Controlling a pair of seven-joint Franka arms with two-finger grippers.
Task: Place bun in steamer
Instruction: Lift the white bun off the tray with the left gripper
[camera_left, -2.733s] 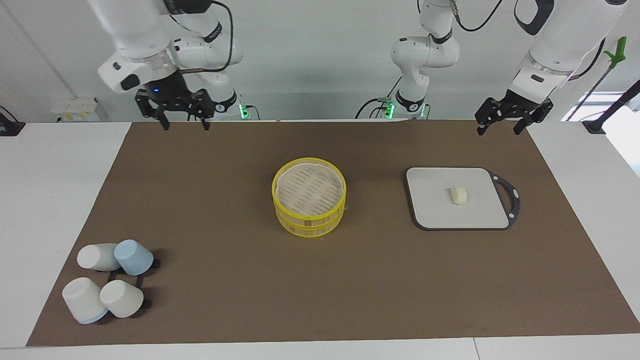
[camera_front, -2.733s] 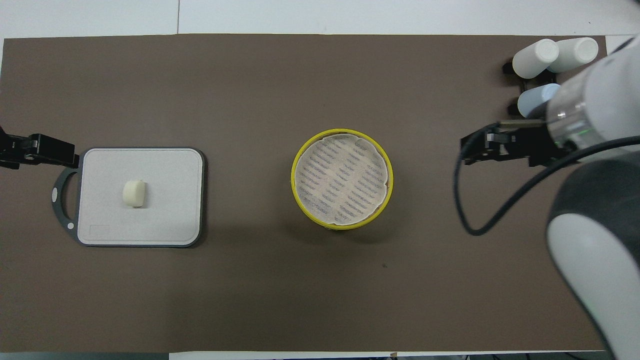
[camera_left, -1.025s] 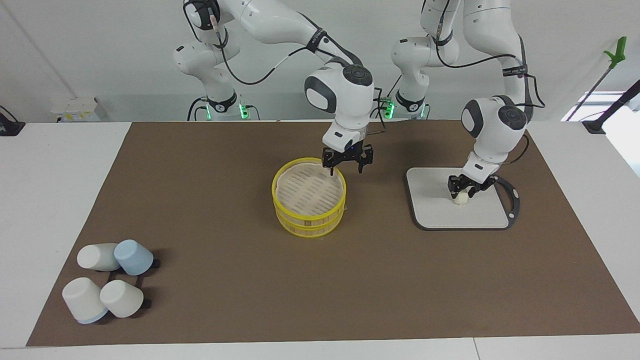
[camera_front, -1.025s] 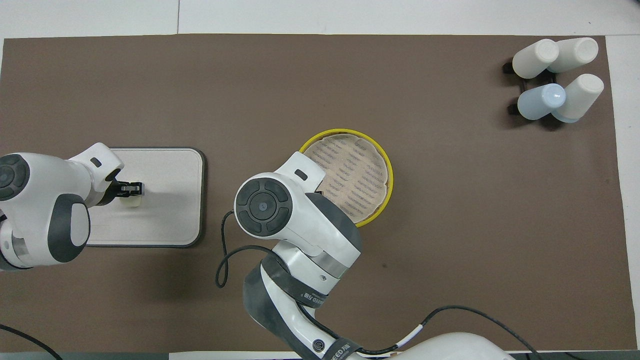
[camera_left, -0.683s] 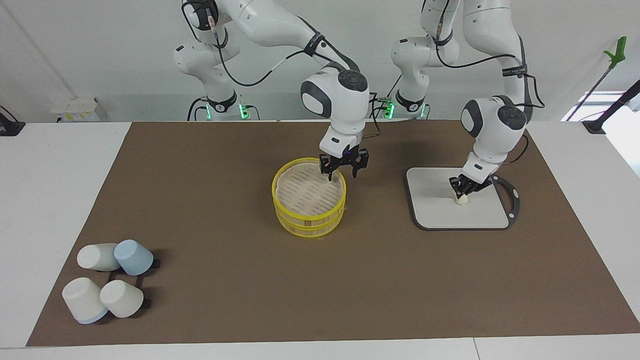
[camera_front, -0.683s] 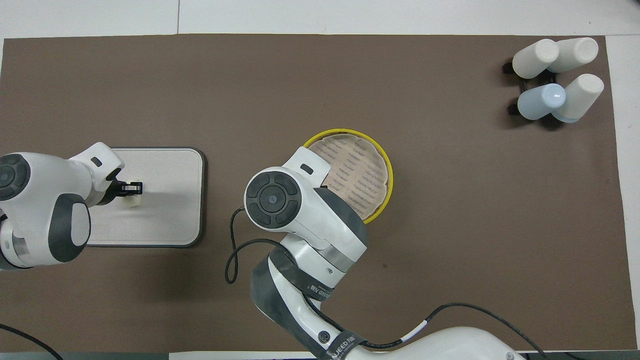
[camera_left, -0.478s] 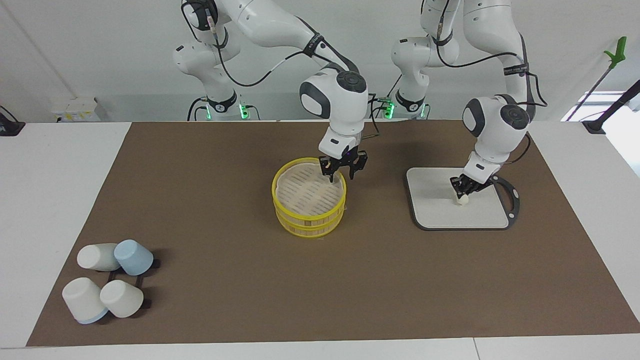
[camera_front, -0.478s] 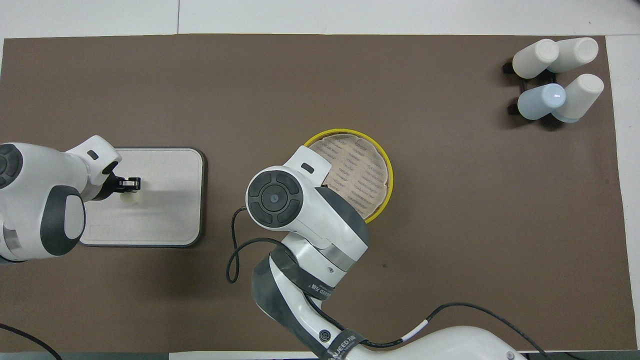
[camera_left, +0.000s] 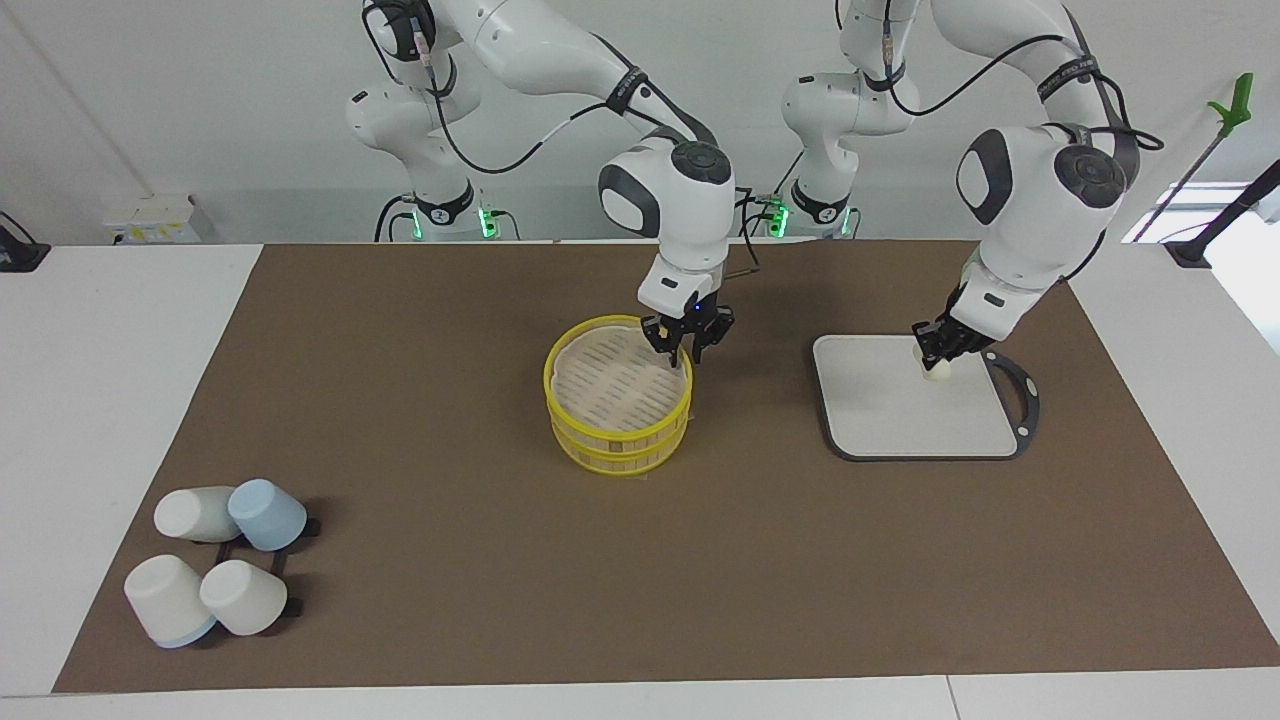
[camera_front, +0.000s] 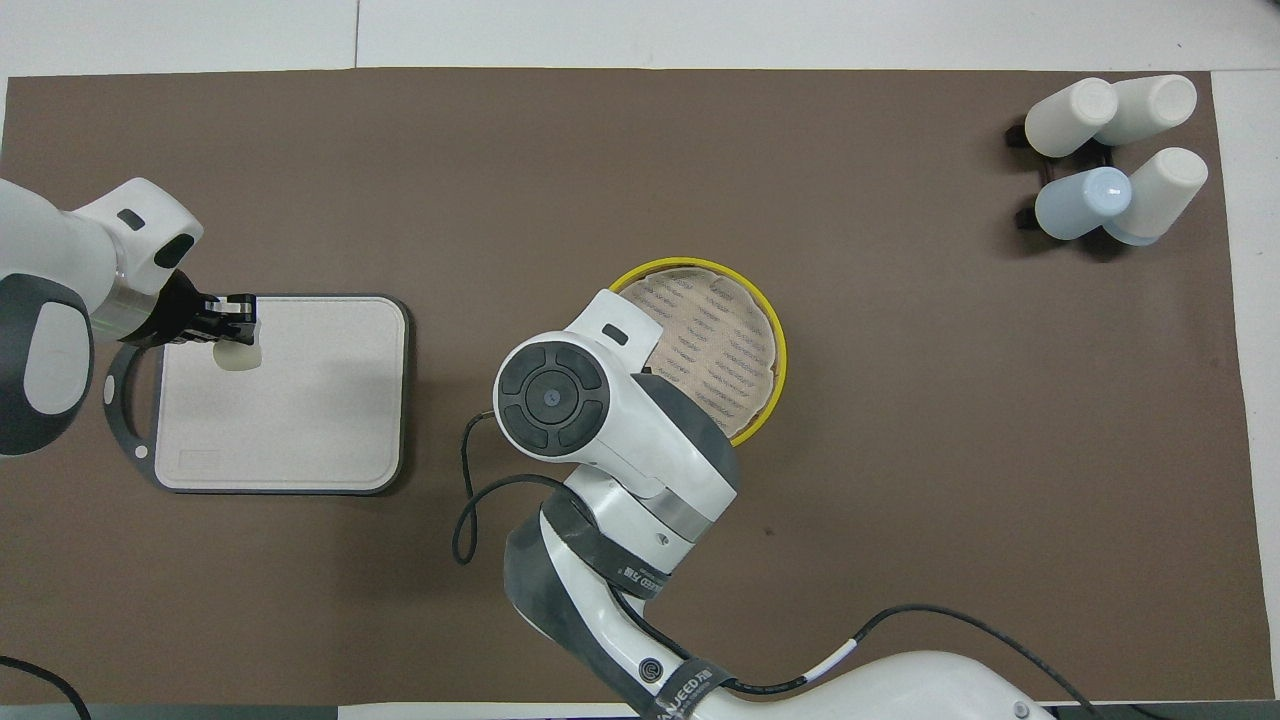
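The bun (camera_left: 937, 371) is a small cream lump pinched in my left gripper (camera_left: 941, 353), which is shut on it and holds it well above the grey board (camera_left: 880, 420). In the overhead view the bun (camera_front: 238, 356) hangs under the left gripper (camera_front: 236, 334) over the board (camera_front: 300, 420). The yellow-rimmed steamer (camera_left: 615, 440) stands mid-mat. My right gripper (camera_left: 686, 350) is down at its top rim on the side nearest the robots, fingers closing on the rim. In the overhead view the right arm's hand hides that gripper and part of the steamer (camera_front: 781, 350).
Several white and pale-blue cups (camera_left: 215, 560) lie on a black rack at the right arm's end of the mat, farther from the robots; they also show in the overhead view (camera_front: 1110, 160). The board's black handle (camera_left: 1025, 395) points toward the left arm's end.
My left gripper closed on the bun and lifted it off the board, slightly away from the robots. My right gripper came down at the steamer's rim and its fingers narrowed onto it.
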